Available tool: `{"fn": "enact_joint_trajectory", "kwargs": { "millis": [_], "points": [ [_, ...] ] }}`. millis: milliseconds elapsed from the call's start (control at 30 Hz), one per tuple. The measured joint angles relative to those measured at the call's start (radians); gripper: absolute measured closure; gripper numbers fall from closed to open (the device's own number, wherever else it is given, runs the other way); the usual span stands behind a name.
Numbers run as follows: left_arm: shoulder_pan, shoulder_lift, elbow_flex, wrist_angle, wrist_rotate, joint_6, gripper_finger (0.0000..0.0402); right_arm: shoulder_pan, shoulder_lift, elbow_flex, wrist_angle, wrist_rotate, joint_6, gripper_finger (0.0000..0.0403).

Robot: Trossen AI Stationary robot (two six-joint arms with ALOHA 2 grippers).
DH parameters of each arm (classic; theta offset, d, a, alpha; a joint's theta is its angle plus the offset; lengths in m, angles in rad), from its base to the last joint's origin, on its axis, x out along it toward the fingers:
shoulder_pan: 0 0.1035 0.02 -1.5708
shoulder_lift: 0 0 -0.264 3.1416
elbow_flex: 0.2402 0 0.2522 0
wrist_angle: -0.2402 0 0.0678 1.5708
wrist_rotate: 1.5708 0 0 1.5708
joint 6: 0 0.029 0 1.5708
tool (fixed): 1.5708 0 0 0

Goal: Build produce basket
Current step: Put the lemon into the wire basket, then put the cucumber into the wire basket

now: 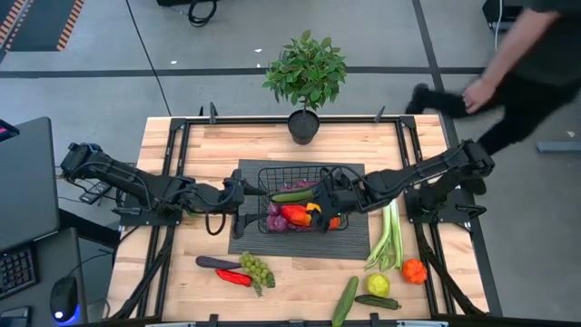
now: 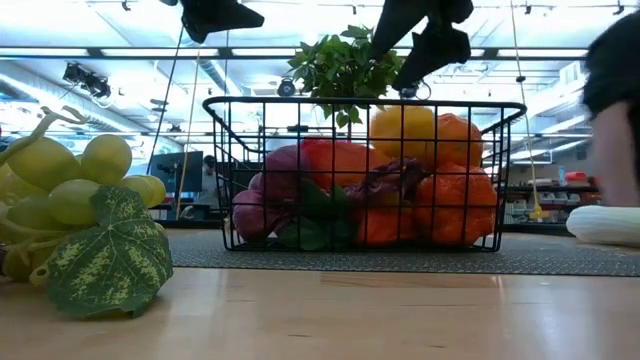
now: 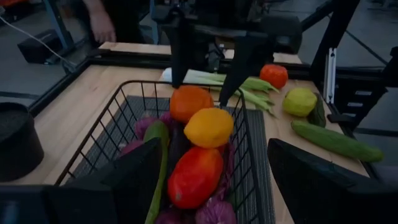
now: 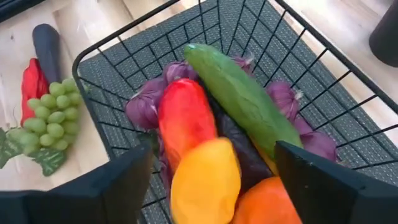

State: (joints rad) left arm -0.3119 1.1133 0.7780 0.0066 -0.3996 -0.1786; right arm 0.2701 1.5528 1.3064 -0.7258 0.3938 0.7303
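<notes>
The black wire basket [image 1: 265, 186] stands on the dark ribbed mat [image 1: 354, 238] at the table's middle. It holds a green cucumber [image 4: 242, 99], a red pepper [image 4: 183, 118], a yellow fruit [image 4: 205, 180], an orange [image 3: 191, 102] and purple onions [image 4: 143, 106]. My right gripper [image 1: 320, 202] hangs open over the basket's right half, its fingers [image 3: 235, 68] pointing down just above the orange and the yellow fruit; I cannot tell if they touch. My left gripper [image 1: 243, 195] is open at the basket's left end, well above its rim.
On the near table lie an eggplant [image 1: 216, 262], a red pepper [image 1: 234, 277], green grapes [image 1: 258, 270], two cucumbers [image 1: 345, 300], a lemon [image 1: 378, 284], an orange [image 1: 415, 271] and a long leek [image 1: 388, 238]. A potted plant [image 1: 305, 77] stands behind the basket. A person [image 1: 517, 73] moves at the far right.
</notes>
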Motion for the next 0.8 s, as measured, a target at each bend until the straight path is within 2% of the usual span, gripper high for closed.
{"fn": "enact_joint_trajectory", "kwargs": {
  "millis": [67, 167, 300, 400, 633, 800],
  "points": [
    [0.000, 0.000, 0.000, -0.017, 0.000, -0.009, 0.0104, -0.010, 0.000, 0.000, 0.000, -0.035, 0.007, 0.0031],
    [0.000, 0.000, 0.000, -0.024, 0.000, -0.013, 0.0104, -0.022, -0.011, 0.000, -0.007, -0.150, 0.040, 0.0008],
    [0.000, 0.000, 0.000, -0.026, 0.000, -0.013, 0.0104, -0.024, -0.016, 0.000, -0.013, -0.348, 0.139, 0.0018],
    [0.000, 0.000, 0.000, -0.028, 0.000, -0.014, 0.0104, 0.010, -0.017, 0.000, -0.023, -0.431, 0.222, 0.0026],
    [-0.008, 0.000, 0.000, -0.076, 0.000, -0.071, 0.0104, 0.163, -0.016, 0.000, -0.111, -0.397, 0.337, 0.0028],
    [-0.047, 0.000, 0.000, -0.114, 0.000, -0.118, 0.0104, 0.288, -0.016, -0.009, -0.123, -0.296, 0.397, 0.0028]
  ]
}}
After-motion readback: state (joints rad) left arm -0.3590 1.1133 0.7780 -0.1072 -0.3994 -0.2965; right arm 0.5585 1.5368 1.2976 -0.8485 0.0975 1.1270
